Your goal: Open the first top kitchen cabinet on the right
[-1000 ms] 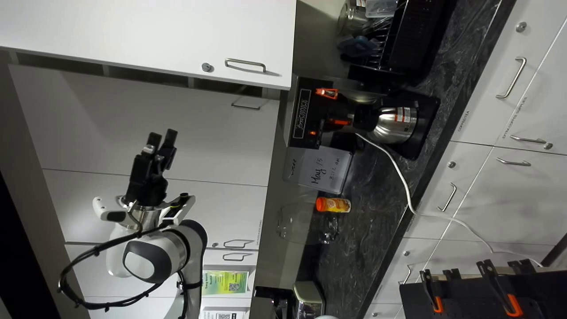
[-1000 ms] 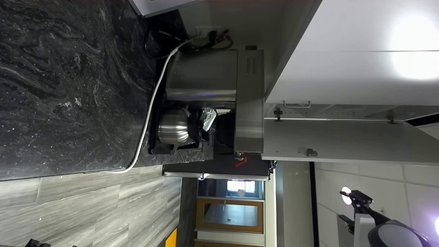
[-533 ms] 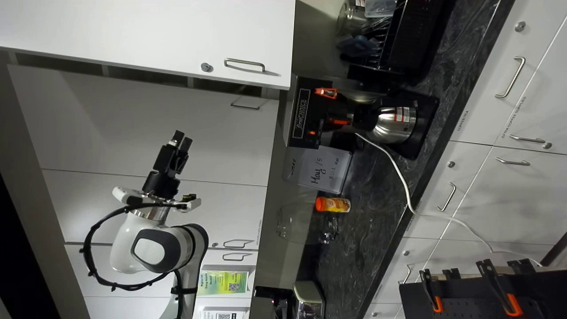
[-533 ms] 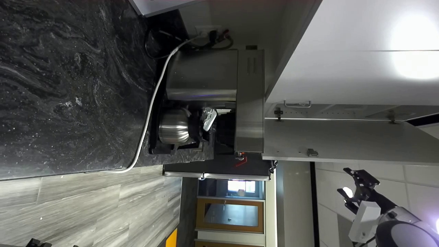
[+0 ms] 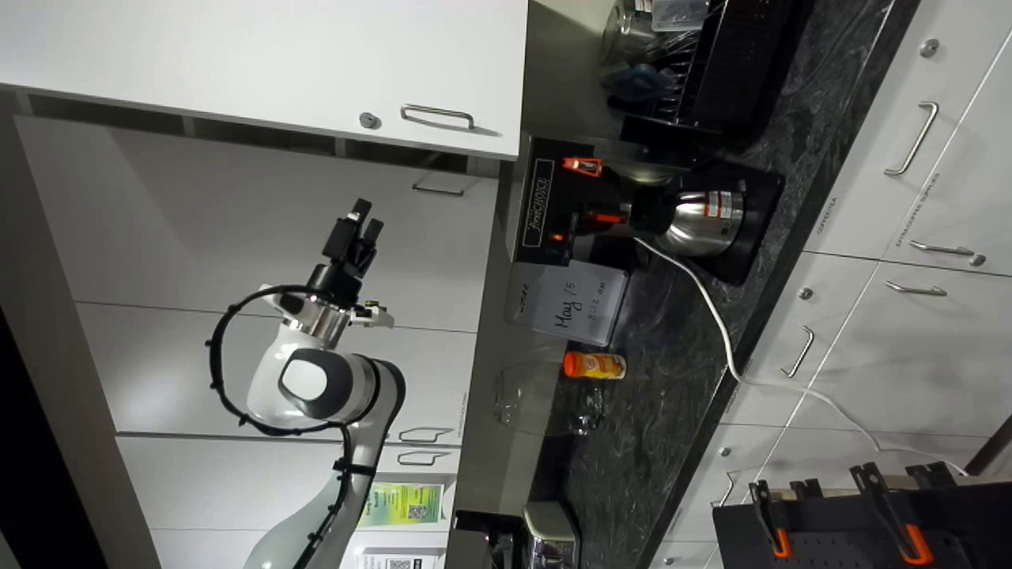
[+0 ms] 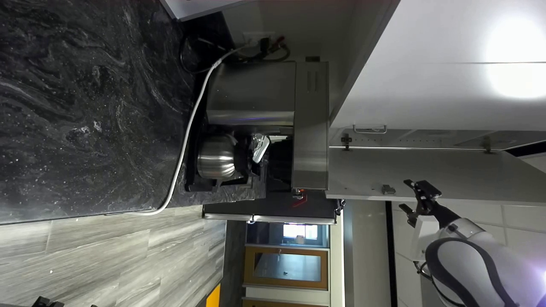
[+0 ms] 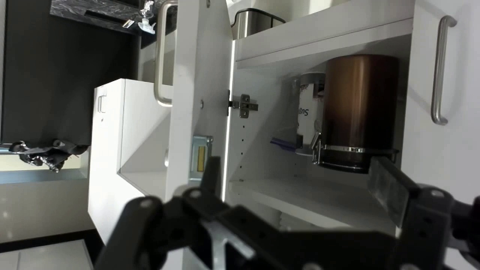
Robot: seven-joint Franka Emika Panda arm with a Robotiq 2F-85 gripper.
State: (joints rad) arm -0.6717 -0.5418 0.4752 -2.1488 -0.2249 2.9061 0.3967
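At the upper left of an exterior view, the first top kitchen cabinet point(image 5: 269, 63) stands open. Low in the wrist view, the tool point(image 7: 296, 167) is spread wide; inside the cabinet, right of the centre, is a brown canister point(image 7: 360, 107), partly hiding a white container point(image 7: 308, 112).

The counter point(image 6: 64, 128) was dark with pale marbly swirls, and white drawers point(image 5: 893, 126) sat right under it. Behind the counter was a greyish wall point(image 6: 303, 25), kinda dim. Lower down and out in front of the counter, the floor point(image 6: 106, 256) was all grey planks. Way past the counter you had an orangey-brown door point(image 6: 286, 267) with glass in it, plus a bluish window point(image 6: 286, 236) with a bright patch point(image 6: 300, 231). Well above counter height, a pale tiled ceiling point(image 6: 486, 215) had a violet-tinged glow point(image 6: 539, 262).
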